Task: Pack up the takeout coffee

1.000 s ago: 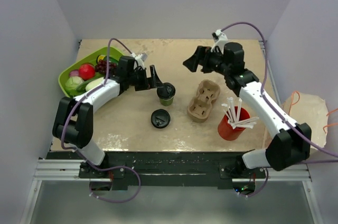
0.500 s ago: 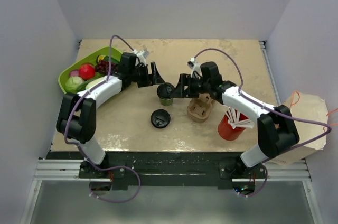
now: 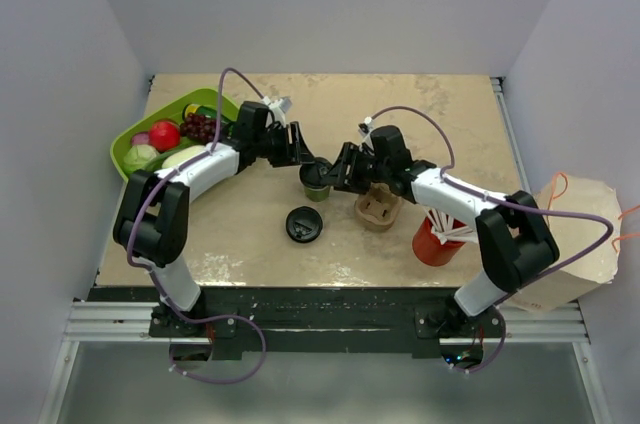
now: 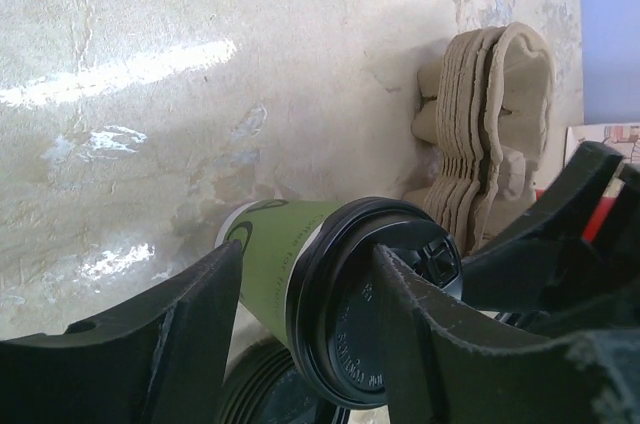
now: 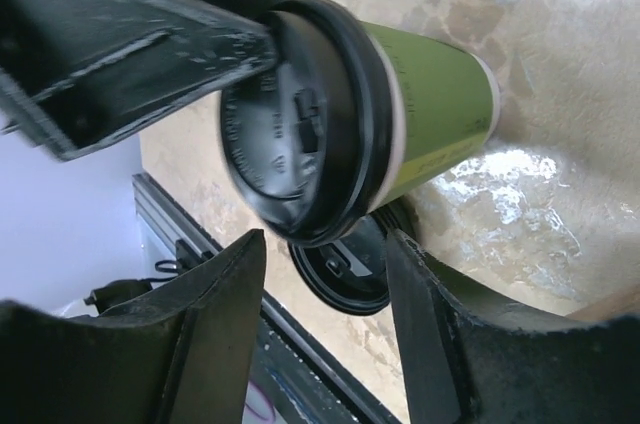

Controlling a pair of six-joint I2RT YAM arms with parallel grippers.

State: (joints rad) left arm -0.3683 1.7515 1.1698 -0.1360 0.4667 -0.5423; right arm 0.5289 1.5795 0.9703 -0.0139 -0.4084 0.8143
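One green lidded cup [image 3: 317, 188], one loose black lid [image 3: 303, 225], one pulp carrier stack [image 3: 378, 210], one red cup [image 3: 432, 244], one green tray [image 3: 116, 152]

Green takeout coffee cup [image 5: 430, 114] with its black lid [image 5: 290, 134] on, on a beige worktop [image 5: 570, 164]. The right claw [image 5: 325, 244] has its fingers spread either side of the lid. The other arm's black finger [image 5: 140, 54] touches the lid's rim. A loose black lid [image 5: 350, 274] lies near the cup.
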